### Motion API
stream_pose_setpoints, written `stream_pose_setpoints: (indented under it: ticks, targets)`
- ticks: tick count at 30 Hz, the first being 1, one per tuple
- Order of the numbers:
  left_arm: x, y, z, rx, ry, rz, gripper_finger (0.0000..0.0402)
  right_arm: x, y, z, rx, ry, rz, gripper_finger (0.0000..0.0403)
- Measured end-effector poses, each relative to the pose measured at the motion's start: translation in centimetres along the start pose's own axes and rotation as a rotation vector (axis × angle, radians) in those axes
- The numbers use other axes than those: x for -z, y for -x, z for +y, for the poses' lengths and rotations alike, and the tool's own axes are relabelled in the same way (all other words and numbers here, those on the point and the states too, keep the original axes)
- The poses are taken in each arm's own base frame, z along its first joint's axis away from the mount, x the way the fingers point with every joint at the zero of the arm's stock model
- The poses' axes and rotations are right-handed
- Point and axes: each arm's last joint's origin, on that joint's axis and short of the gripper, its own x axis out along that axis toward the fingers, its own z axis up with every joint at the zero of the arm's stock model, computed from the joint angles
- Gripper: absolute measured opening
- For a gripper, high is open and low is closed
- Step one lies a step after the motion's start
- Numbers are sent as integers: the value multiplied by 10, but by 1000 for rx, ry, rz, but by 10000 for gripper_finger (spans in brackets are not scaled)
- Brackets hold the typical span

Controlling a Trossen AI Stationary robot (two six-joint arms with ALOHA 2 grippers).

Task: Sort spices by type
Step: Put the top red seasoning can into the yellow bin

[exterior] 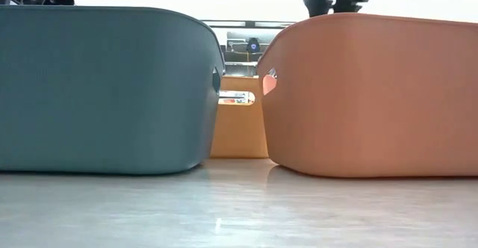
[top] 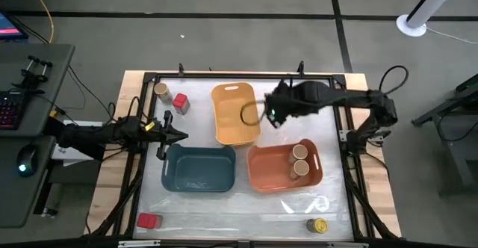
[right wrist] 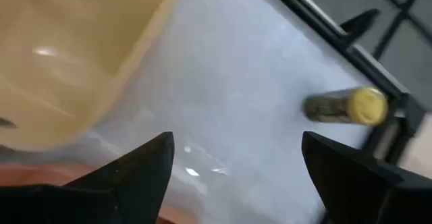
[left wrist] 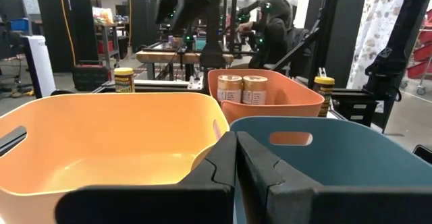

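My right gripper (top: 272, 115) hangs open beside the yellow bin's right wall, holding nothing (right wrist: 236, 173). Its wrist view shows a yellow-lidded jar (right wrist: 344, 106) on the table beyond the fingers; the arm hides that jar in the high view. My left gripper (top: 176, 134) is shut (left wrist: 236, 160) and waits at the teal bin's far-left corner. Two tan-lidded jars (top: 300, 160) stand in the orange bin. A third tan-lidded jar (top: 160, 91) and a red tin (top: 180, 103) stand at the far left. Another red tin (top: 149, 220) lies near left, and a second yellow-lidded jar (top: 317, 225) near right.
Three bins fill the table's middle: the yellow bin (top: 224, 128) far, the teal bin (top: 200, 181) near left, the orange bin (top: 269, 177) near right. A black frame (top: 138, 128) runs round the table. A person sits at a bench in the room beyond.
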Motion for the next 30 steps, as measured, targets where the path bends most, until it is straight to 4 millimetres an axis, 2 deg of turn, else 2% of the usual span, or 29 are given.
stream_pose_setpoints:
  ticks: [5,10,19,30]
  targets:
    - [0,0,0,1,0,0,1,-20,-6,1,-143,-52,-45,319]
    - [0,0,0,0,0,0,1,-21,-5,5,-206,-48,-46,319]
    - [0,0,0,0,0,0,1,0,6,21,-215,4,-8,319]
    - [0,0,0,0,0,0,1,41,24,35,-163,50,91,319]
